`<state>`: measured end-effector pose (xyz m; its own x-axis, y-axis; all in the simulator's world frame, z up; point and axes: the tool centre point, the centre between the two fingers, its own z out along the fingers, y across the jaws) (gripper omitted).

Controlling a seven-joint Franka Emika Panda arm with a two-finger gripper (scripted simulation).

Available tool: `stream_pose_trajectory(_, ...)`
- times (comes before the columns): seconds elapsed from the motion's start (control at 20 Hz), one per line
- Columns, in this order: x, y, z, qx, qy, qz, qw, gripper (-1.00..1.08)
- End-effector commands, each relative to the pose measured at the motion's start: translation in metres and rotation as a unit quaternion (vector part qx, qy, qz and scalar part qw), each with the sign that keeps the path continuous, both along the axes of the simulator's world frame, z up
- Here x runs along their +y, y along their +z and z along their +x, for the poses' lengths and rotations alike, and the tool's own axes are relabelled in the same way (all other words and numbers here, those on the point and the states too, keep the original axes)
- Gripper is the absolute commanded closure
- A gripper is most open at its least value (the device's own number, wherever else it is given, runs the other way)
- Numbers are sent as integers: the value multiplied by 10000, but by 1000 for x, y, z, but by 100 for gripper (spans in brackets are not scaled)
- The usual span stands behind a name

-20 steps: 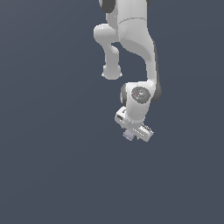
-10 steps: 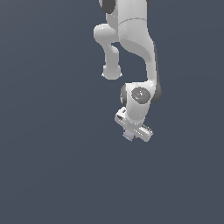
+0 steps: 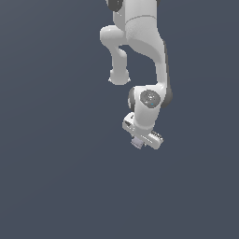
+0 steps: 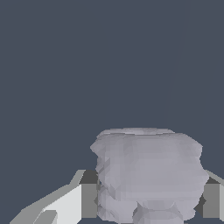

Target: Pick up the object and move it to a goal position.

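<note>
In the exterior view, the arm is reaching down from the upper edge of the frame, and its wrist is bending toward the exterior view's left above the gripper. The gripper is pointing downward at a slight tilt. The cube is showing as a small pale grey-lilac patch at the lower edge of the gripper, on the side toward the exterior view's left. The plain dark grey surface is filling the rest of the frame around and beneath the gripper.

In the wrist view, the cube is sitting directly between the two fingers, which are standing one on each side of it. The cube is filling the gap from one pad to the other, and both pads are appearing to touch its side faces, so the gripper is clamping the cube. The cube's faces are plain, with a lumpy, faceted outline. The dark grey surface is lying beyond the cube; whether the cube is resting on it or raised clear cannot be told.
</note>
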<state>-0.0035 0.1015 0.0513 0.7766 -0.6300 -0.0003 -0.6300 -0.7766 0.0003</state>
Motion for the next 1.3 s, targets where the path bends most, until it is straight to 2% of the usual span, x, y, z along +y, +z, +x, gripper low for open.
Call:
stream_pose_trajectory(0.0, -1, 8, -3, -5, 0, 1, 10000, 108)
stream_pose_trajectory(0.35, -6, 45, -21, -4, -1, 4, 10000, 108)
stream_pose_trajectory(1.25, -25, 184, -81, -2, -2, 1, 10000, 108)
